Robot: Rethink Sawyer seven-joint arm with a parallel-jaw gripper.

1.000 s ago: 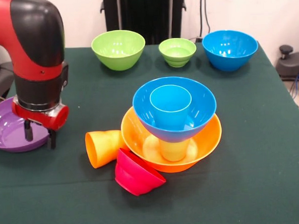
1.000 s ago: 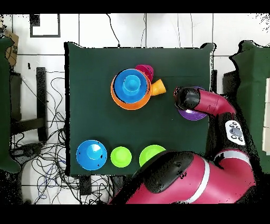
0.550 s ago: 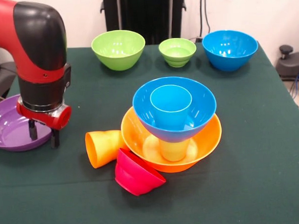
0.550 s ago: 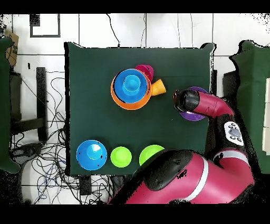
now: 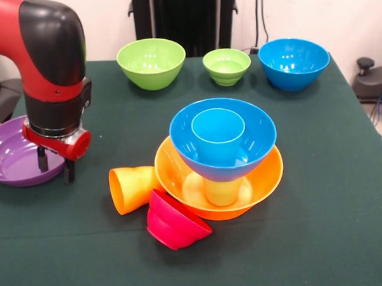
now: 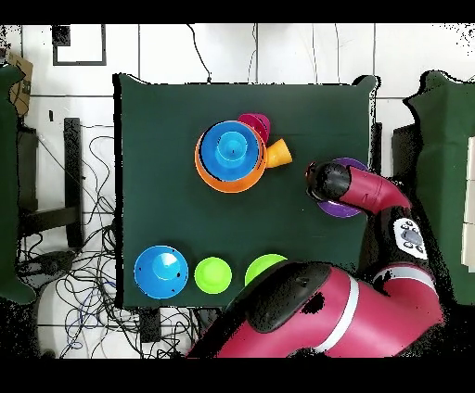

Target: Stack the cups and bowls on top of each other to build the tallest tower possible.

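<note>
Looking from the front, you see the hand (image 5: 53, 171) hanging empty, fingers fully open, over the wide purple plastic bowl's (image 5: 11, 157) near rim. The tower (image 5: 220, 157) stands mid-tabletop (image 5: 334, 225): big orange bowl, yellow-green cup, blue bowl, blue cup. Overhead, you find the hand (image 6: 313, 180) beside the tipped orange cup (image 6: 277, 153).

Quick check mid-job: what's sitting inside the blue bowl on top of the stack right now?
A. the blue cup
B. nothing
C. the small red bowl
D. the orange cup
A: the blue cup stands upright inside the blue bowl; the orange cup lies on the table.
</note>
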